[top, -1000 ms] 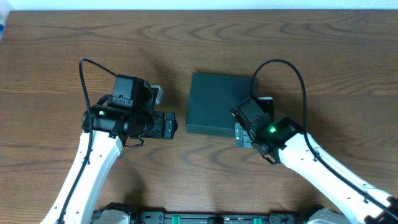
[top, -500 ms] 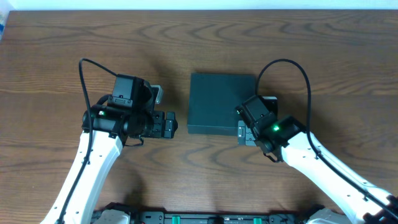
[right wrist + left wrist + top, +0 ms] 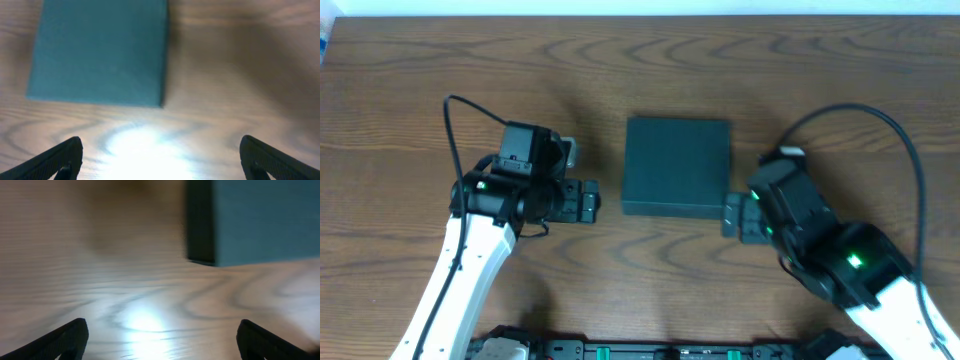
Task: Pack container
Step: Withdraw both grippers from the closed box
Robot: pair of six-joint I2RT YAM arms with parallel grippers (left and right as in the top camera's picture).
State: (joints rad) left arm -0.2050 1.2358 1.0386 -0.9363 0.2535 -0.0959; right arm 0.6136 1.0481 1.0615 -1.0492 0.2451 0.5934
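Note:
The container is a dark teal-green box lying shut in the middle of the wooden table. It also shows in the left wrist view at the upper right and in the right wrist view at the upper left. My left gripper is open and empty, just left of the box. My right gripper is open and empty, at the box's near right corner and apart from it. Only the fingertips show in the left wrist view and the right wrist view. No snack packets are in view.
The brown wooden table extends to all sides. A pale wall edge runs along the top. The arm bases sit at the near edge.
My right arm has drawn back to the right and toward the near side, off the box's corner. The left arm has barely moved. The box stays put.

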